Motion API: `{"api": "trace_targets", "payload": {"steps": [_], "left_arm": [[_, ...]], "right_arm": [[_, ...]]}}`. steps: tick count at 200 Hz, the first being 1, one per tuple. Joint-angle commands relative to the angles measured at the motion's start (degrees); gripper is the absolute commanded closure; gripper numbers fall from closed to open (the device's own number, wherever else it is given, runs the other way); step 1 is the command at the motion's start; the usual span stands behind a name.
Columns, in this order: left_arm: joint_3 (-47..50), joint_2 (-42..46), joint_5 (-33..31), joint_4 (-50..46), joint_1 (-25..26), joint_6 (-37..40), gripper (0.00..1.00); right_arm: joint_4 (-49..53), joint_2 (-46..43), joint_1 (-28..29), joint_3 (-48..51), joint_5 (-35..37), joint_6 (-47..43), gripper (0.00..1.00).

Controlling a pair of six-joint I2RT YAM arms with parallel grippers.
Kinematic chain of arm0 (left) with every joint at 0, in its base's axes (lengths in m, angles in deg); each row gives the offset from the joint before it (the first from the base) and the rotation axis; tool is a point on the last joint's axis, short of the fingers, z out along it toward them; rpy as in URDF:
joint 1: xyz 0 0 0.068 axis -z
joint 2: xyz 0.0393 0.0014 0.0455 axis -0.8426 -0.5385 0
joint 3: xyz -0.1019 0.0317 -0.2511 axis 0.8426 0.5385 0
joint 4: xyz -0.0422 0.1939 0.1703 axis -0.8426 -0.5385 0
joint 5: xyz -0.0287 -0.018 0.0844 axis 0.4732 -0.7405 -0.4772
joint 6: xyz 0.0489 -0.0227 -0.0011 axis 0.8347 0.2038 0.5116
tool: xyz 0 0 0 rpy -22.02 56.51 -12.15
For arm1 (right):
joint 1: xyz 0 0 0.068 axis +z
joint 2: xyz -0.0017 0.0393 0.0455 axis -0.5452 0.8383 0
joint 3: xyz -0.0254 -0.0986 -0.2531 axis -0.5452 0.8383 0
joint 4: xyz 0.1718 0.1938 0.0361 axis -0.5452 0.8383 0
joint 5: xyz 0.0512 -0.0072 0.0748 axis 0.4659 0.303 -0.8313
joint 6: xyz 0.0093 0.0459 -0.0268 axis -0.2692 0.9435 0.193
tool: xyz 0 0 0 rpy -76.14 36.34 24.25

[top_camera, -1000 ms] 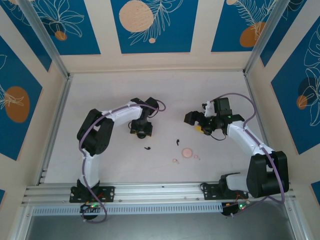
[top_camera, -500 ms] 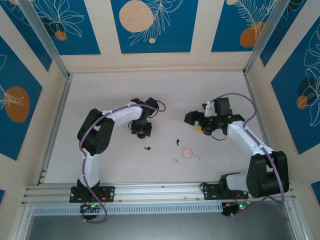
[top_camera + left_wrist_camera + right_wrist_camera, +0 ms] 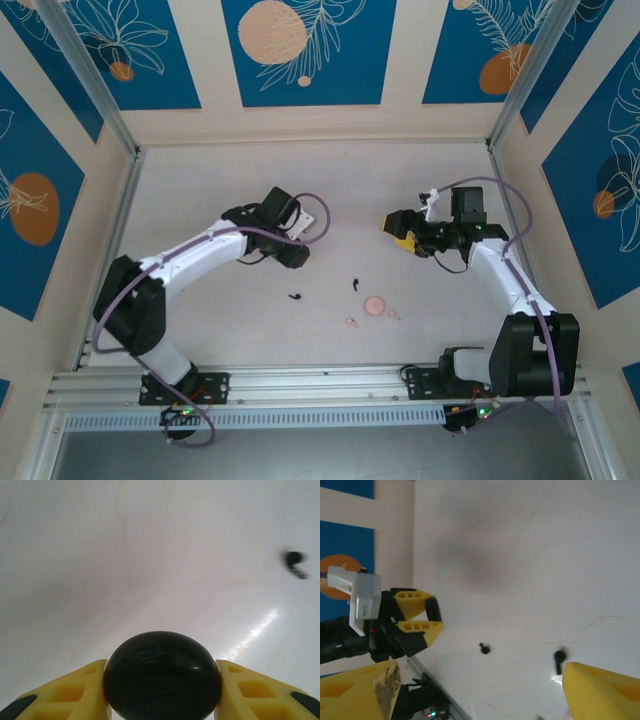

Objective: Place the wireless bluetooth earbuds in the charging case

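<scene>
Bright, even overhead light leaves only faint shadows under the arms (image 3: pixel 195 248) on the worktop (image 3: pixel 200 190), while the left wrist view has a white glare streak, a blurred earbud (image 3: pixel 294 563) and a glossy, soft-focus case (image 3: pixel 162 677), and the right end effector (image 3: pixel 480 692) looms out of focus below a grey shadow patch.

Left hand (image 3: pixel 162 692) closed on black case (image 3: pixel 162 670); right hand (image 3: pixel 399 233) shifted.

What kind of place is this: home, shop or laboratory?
Probably a robot test cell: a left arm and a right arm bolted to an aluminium rail, a white table walled by printed blue panels, tiny earbuds laid out.
</scene>
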State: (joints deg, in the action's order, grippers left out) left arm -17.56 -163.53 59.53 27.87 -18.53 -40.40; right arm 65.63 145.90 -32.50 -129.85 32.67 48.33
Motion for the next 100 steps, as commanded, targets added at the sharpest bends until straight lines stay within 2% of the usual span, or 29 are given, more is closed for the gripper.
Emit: {"api": "trace_targets", "payload": {"steps": [1,19,42,100], "left_arm": [[3.5,2.4,10.34,6.19,0.92,12.08,0.64],[5.33,4.39,13.5,8.19,1.25,15.37,0.64],[8.4,7.27,15.82,11.99,1.7,18.06,0.64],[13.66,12.9,16.36,17.26,2.98,21.55,0.65]], "right_arm": [[1.32,-0.56,1.37,-1.37,-8.9,-1.89,0.2],[1.83,0.51,3.89,-2.27,-12.0,-3.08,0.28],[2.33,2.11,8.04,-3.12,-11.96,-3.03,0.37],[-7.6,6.79,16.04,-1.33,-13.08,6.44,0.44]]}}
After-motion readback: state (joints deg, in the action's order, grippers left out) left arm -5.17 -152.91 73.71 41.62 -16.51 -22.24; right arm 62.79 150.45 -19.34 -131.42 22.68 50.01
